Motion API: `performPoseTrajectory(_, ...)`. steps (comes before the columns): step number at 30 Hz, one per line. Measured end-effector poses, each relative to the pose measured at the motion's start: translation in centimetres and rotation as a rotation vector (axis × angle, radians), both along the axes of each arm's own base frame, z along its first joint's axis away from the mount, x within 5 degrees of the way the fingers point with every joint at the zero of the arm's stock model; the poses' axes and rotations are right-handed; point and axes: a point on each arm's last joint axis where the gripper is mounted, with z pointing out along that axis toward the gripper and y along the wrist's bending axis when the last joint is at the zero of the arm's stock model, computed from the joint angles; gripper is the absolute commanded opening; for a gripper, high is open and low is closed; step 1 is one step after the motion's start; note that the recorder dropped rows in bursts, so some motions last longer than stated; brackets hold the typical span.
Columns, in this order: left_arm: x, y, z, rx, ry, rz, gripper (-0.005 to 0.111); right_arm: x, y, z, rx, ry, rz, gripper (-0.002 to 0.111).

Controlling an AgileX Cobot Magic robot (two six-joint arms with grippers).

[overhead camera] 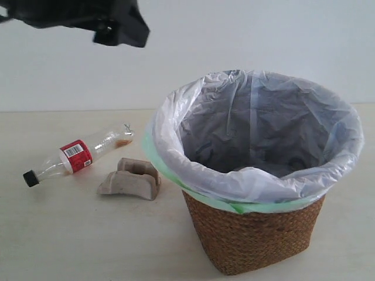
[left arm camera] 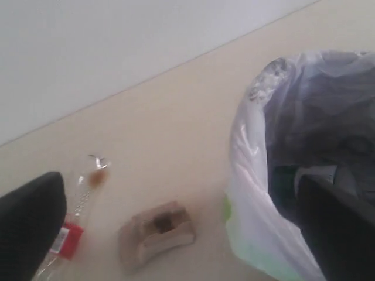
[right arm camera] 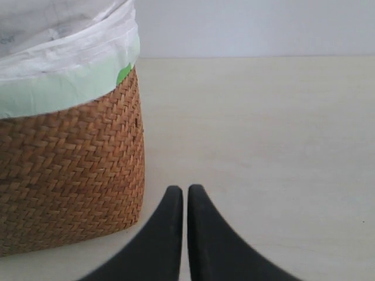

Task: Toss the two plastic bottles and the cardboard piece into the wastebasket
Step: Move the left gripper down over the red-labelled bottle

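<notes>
Beige table point(overhead camera: 70, 234) carries the slim clear plastic bottle with black cap and red label point(overhead camera: 76, 155), lying diagonally on the left arm's side of the brown wicker wastebasket point(overhead camera: 258, 234), so we assign it to the nearer left gripper point(left arm camera: 179, 178), spread empty overhead, while the right gripper point(right arm camera: 186, 190) sits pinched together.

**Pale Tabletop Meeting a Plain White Wall**

A plain white wall point(overhead camera: 246, 35) is filling the upper part of the exterior view, from 9 through 12 to 3 o'clock. A cream, faintly grained tabletop point(overhead camera: 64, 240) is spreading below it toward 6 o'clock. Their seam is running level from 9 to 3 o'clock. Soft, even light is falling across both.
</notes>
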Motion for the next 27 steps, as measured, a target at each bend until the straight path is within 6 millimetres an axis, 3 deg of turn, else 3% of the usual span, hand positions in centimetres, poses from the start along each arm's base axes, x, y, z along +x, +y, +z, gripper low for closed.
performPoseTrajectory(6, -3.2, 4.5, 2.9, 0.018, -0.031, 0.097, 0.107, 0.0, 0.0, 0.0, 0.000, 0.000, 0.000, 0.000)
performPoseTrajectory(9, -4.3, 5.9, 2.7, 0.054, -0.013, 0.124, 0.107, 0.0, 0.0, 0.0, 0.000, 0.000, 0.000, 0.000)
performPoseTrajectory(13, -4.7, 6.2, 0.0, 0.119, 0.062, 0.120, 0.107, 0.0, 0.0, 0.0, 0.000, 0.000, 0.000, 0.000)
performPoseTrajectory(18, -4.0, 5.7, -5.5, 0.201, 0.157, 0.092, 0.107, 0.0, 0.0, 0.0, 0.000, 0.000, 0.000, 0.000)
performPoseTrajectory(22, -3.4, 5.3, -7.4, 0.240, 0.185, 0.081, 0.107, 0.0, 0.0, 0.0, 0.000, 0.000, 0.000, 0.000)
performPoseTrajectory(27, -0.6, 4.6, -11.1, 0.499, 0.205, -0.002, 0.107, 0.0, 0.0, 0.0, 0.000, 0.000, 0.000, 0.000)
